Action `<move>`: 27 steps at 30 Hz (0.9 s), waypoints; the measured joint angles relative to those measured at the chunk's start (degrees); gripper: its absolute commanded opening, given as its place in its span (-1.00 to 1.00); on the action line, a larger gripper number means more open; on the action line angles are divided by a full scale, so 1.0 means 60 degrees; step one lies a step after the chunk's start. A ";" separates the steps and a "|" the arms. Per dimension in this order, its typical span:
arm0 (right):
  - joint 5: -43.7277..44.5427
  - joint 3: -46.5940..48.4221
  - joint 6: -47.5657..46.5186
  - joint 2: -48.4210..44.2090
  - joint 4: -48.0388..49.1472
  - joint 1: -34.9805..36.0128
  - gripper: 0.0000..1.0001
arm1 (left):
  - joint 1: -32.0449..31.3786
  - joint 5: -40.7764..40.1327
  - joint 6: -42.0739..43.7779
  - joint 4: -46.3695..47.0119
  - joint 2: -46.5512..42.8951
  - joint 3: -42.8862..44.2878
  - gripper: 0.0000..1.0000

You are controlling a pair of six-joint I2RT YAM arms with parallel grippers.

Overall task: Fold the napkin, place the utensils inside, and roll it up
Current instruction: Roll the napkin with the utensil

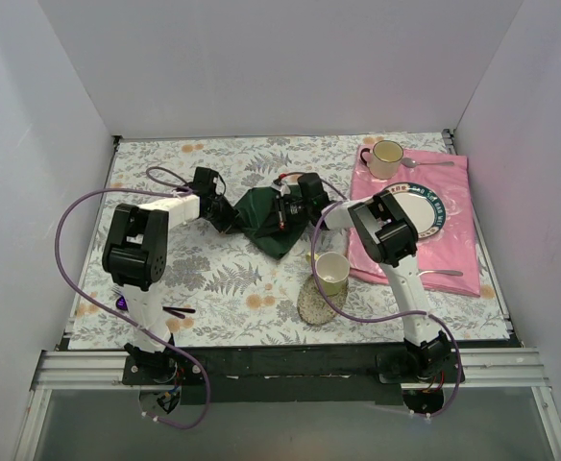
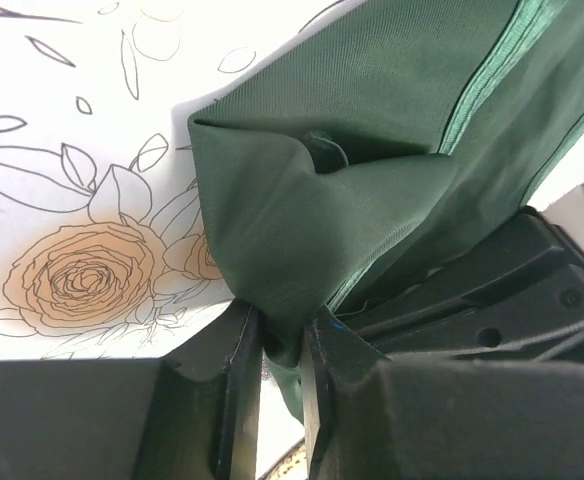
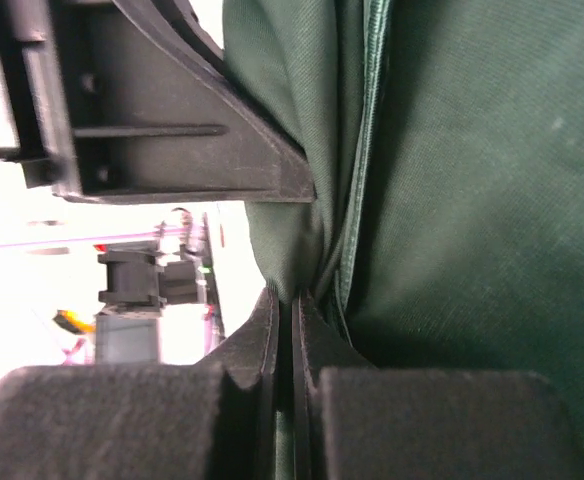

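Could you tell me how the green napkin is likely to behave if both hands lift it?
Probably floppy: the napkin bunches into folds where the left hand pinches it. Likely thin and light, since its layers fit inside the nearly closed left hand. It may sag between them.

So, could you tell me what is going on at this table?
Both arms are handling the dark green napkin in the middle of the table. The left gripper is shut on one bunched corner and the right gripper is pinching it close by, so it sits crumpled between them. No utensil shows in it yet.
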 measured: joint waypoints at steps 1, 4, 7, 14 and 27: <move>0.0084 0.0270 -0.0623 -0.0026 -0.0794 0.0015 -0.59 | -0.0007 -0.0022 0.0029 -0.0084 0.0044 0.0080 -1.00; 0.0627 0.1020 -0.2379 -0.0146 -0.2856 0.0113 -0.27 | -0.0018 -0.0109 0.0149 -0.0240 0.0109 0.0255 -1.00; 0.1912 0.1373 -0.4109 -0.0765 -0.4768 0.0397 0.24 | -0.0022 -0.0120 0.0233 -0.0342 0.0124 0.0313 -1.00; 0.6736 0.1486 -0.7111 -0.2466 -0.6841 0.2149 0.43 | -0.0022 -0.0062 0.0211 -0.0780 0.0124 0.0401 -1.00; 1.2007 0.1504 -0.9315 -0.2189 -0.7089 0.3883 -0.02 | 0.0033 0.0251 0.0029 -0.1741 0.0124 0.0517 -1.00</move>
